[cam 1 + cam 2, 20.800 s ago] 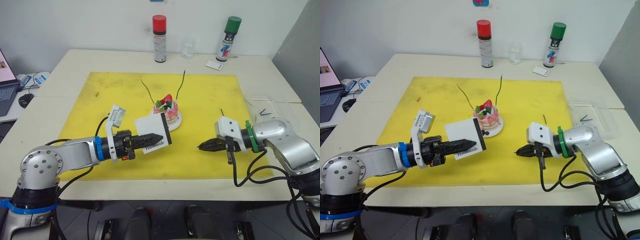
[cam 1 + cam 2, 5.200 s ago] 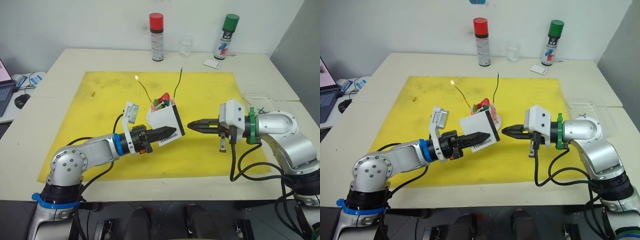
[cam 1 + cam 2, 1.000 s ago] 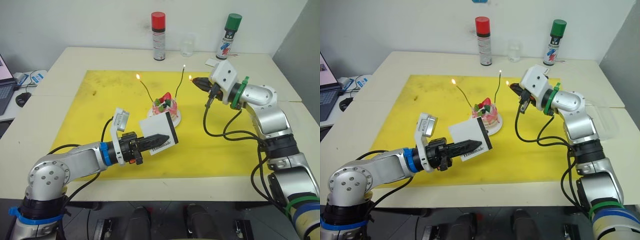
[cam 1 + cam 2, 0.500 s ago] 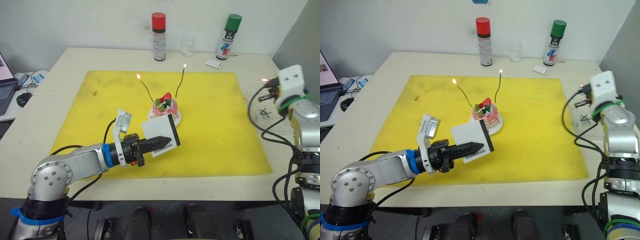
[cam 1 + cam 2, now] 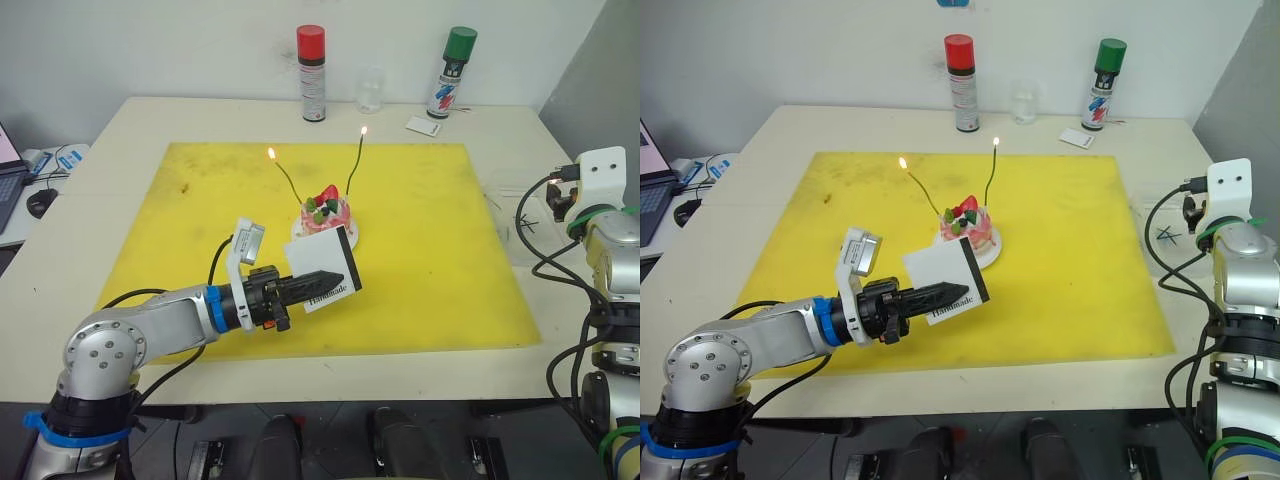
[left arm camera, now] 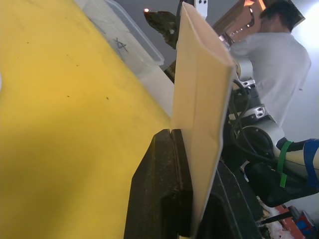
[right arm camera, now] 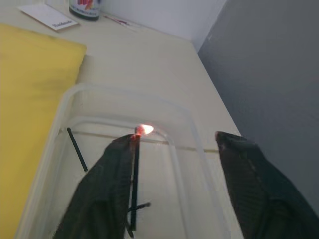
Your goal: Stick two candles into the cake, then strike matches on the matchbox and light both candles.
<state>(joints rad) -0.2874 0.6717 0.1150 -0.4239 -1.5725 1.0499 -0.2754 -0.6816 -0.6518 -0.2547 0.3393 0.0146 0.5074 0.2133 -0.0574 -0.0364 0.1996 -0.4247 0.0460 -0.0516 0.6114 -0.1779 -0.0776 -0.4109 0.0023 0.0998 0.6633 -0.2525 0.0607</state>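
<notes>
Over yellow mat point(image 5: 430, 250), left pincer point(image 5: 322, 275) clamps matchbox point(image 5: 326, 262); candles point(image 5: 286, 178) apparently lit.

Two candles point(image 5: 285, 178), one cake point(image 5: 327, 214)

Head stereo pair overlooks table point(image 5: 100, 200); wrist cameras close.

only readable print is "Handmade" in black on the white matchbox point(image 5: 325, 276). the small white card point(image 7: 49, 16) has a dark printed line but it's too small to read, same for the labels on the red-capped can point(image 5: 312, 62) and green-capped can point(image 5: 446, 61)
</notes>
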